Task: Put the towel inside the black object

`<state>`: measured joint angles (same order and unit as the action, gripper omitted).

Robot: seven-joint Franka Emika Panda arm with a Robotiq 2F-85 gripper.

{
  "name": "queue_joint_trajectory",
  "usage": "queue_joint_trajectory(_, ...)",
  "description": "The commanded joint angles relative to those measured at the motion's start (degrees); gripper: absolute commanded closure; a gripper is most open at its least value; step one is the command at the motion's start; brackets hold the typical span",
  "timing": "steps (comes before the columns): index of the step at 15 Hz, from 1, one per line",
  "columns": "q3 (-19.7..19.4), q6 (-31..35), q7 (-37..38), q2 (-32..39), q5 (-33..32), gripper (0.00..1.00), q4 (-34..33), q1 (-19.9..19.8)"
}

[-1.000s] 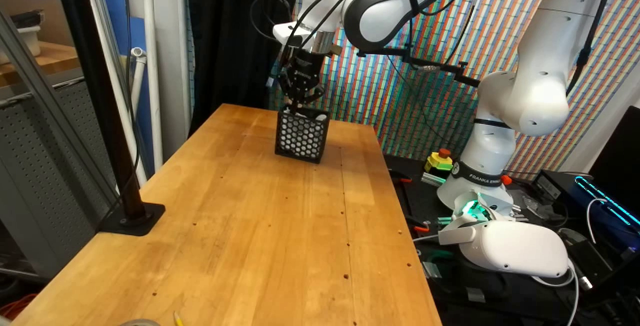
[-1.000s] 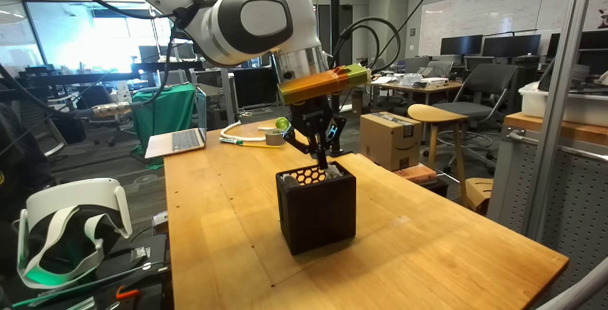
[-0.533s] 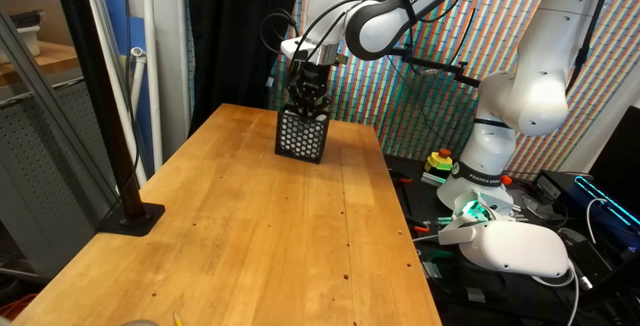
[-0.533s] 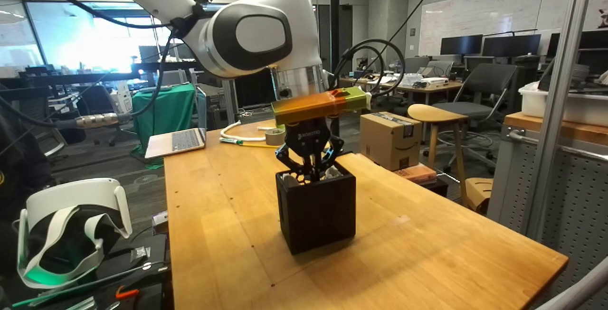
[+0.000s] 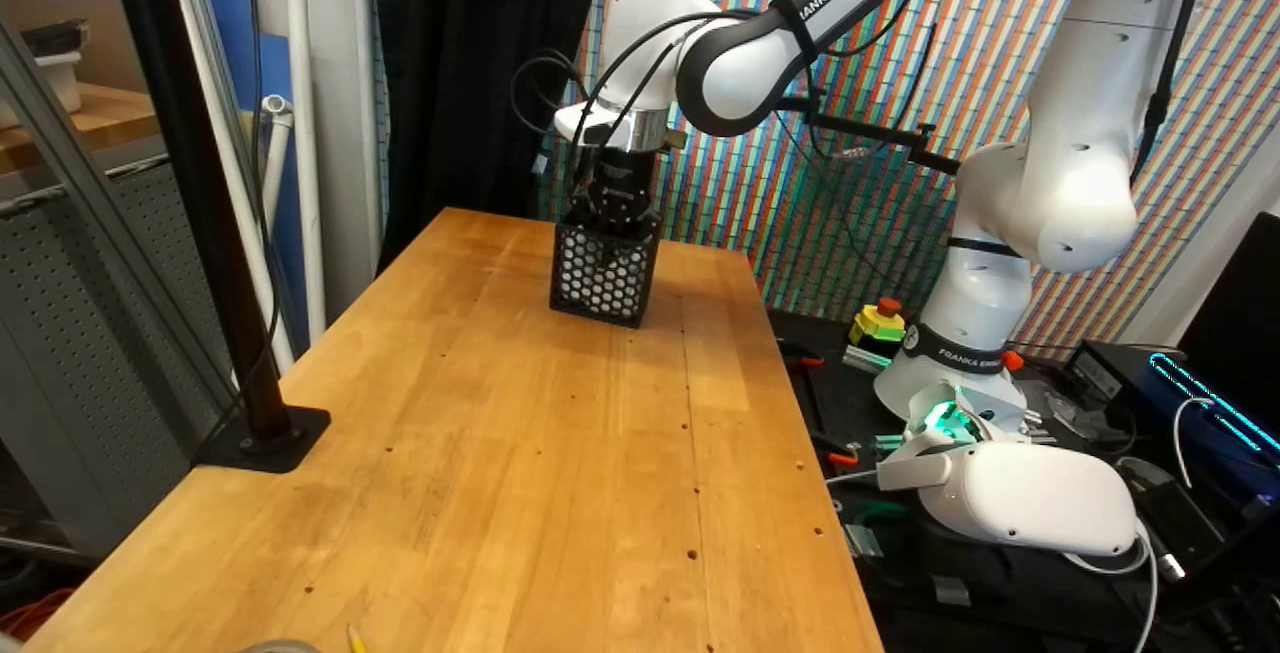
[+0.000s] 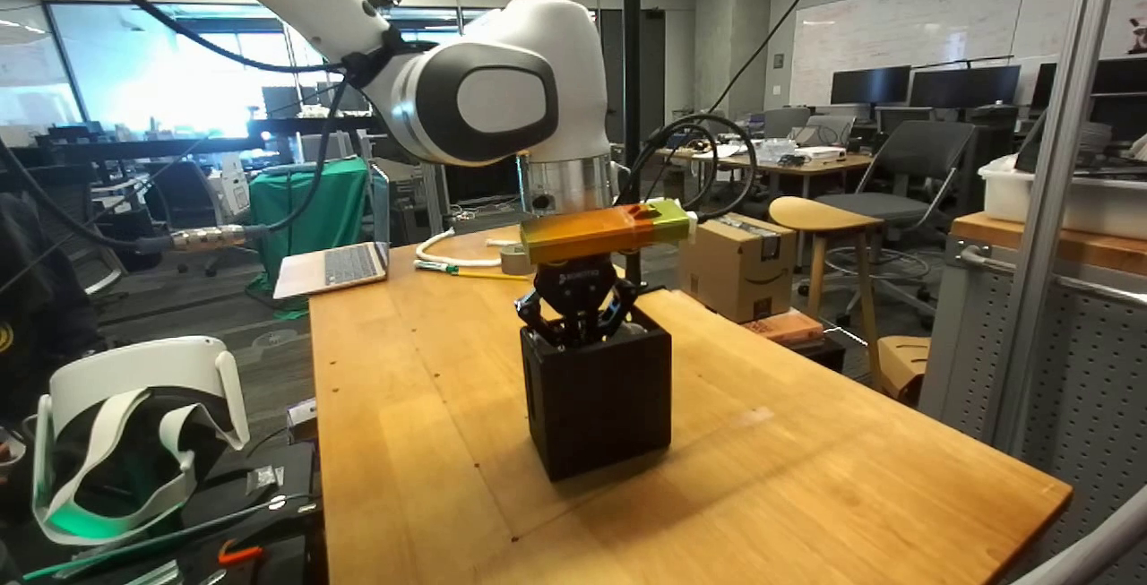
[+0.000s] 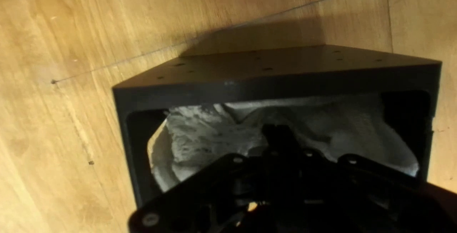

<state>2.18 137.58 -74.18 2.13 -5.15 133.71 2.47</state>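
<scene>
The black basket [image 6: 599, 410] stands upright on the wooden table [image 6: 421, 442]. In the wrist view the cream-white towel [image 7: 200, 136] lies inside it, wrinkled and filling most of the opening; in an exterior view pale patches show through the mesh wall. The gripper [image 7: 276, 131] reaches down into the basket, its fingers closed together over the towel; whether they pinch any cloth, I cannot tell. Farther off, a white bin [image 6: 1111, 207] holds dark items [image 6: 1111, 150]. FRANKA EMIKA runs along the arm [image 5: 835, 3], its start partly covered by a strap [image 5: 795, 28]. Small lettering on the gripper's body appears to read ROBOTIQ. A cardboard box [image 6: 735, 276] bears a curved arrow mark, and the whiteboard [image 6: 914, 38] has faint, illegible writing
</scene>
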Motion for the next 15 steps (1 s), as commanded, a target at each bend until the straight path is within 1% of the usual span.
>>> queue_joint_trajectory(1, 0.0, -2.2, -4.6, 4.8, 4.2, 0.95, -3.5, -1.2)
queue_joint_trajectory(5, -0.2, -3.7, -7.3, 8.6, 8.4, 0.95, -5.4, -3.4)
queue_joint_trajectory(9, -0.2, -5.4, -8.6, 10.5, 12.0, 0.95, -7.1, -4.8)
queue_joint_trajectory(11, -0.2, -6.2, -8.2, 10.7, 12.5, 0.95, -7.7, -4.9)
queue_joint_trajectory(13, -0.2, -6.3, -7.3, 9.7, 11.7, 0.94, -7.6, -4.7)
queue_joint_trajectory(14, -0.2, -6.1, -6.3, 8.5, 10.7, 0.70, -7.2, -4.5)
queue_joint_trajectory(15, -0.3, -5.7, -5.3, 7.5, 9.9, 0.68, -6.7, -4.3)
